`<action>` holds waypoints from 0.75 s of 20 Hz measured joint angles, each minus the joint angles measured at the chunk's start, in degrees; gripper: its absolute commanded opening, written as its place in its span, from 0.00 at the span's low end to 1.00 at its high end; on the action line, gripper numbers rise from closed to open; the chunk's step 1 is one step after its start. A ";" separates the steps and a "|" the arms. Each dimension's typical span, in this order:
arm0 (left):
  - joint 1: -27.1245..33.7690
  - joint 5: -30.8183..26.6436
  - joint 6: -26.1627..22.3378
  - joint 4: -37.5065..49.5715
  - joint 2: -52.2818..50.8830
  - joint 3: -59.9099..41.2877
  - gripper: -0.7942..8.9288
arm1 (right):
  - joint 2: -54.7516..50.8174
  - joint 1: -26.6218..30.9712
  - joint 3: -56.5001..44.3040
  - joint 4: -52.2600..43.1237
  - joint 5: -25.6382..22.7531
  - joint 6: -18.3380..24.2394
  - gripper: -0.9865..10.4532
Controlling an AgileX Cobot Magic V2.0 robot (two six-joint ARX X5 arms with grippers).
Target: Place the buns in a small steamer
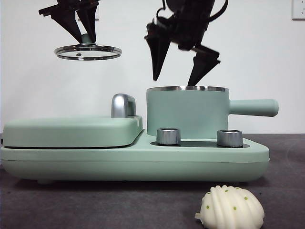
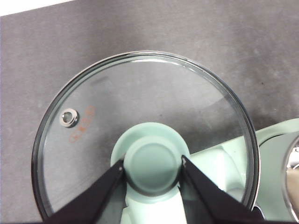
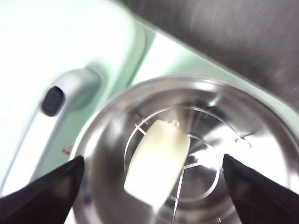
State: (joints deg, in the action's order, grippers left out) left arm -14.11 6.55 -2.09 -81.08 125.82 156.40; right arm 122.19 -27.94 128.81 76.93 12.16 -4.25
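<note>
Inside steamer (image 3: 117, 140), plain bun (image 3: 156, 163) lies below open right tool (image 3: 154, 186).

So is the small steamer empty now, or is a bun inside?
Not empty: the plain bun lies on the rack inside the small steamer; its lid is off.

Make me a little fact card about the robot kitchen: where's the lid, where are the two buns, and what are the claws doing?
lid: lifted in the air over the griddle side, held by its green knob
left gripper: shut on the lid's knob
right gripper: open, above the steamer
steamer: uncovered, on the green cooker base
plain bun: inside the steamer, on the wire rack
shell bun: on the table in front of the cooker
</note>
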 measured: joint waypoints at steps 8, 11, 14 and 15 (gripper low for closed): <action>0.00 0.72 0.00 0.00 0.00 0.00 0.20 | -23.12 -0.13 -16.09 0.02 -1.70 -0.02 0.52; -0.20 0.72 0.02 0.00 0.00 0.00 0.20 | -35.45 -0.46 -29.99 0.02 -1.70 -0.07 0.52; -1.05 0.72 0.17 0.00 0.00 0.00 0.20 | -45.51 -3.91 -43.71 0.02 -1.68 -0.07 0.52; -1.31 0.74 0.17 0.00 0.00 0.00 0.20 | -47.89 -5.31 -47.39 0.02 -1.68 -0.09 0.52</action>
State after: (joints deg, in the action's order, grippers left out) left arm -15.42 7.29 -1.91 -81.08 125.82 156.40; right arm 74.30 -33.26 81.43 76.95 10.48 -4.34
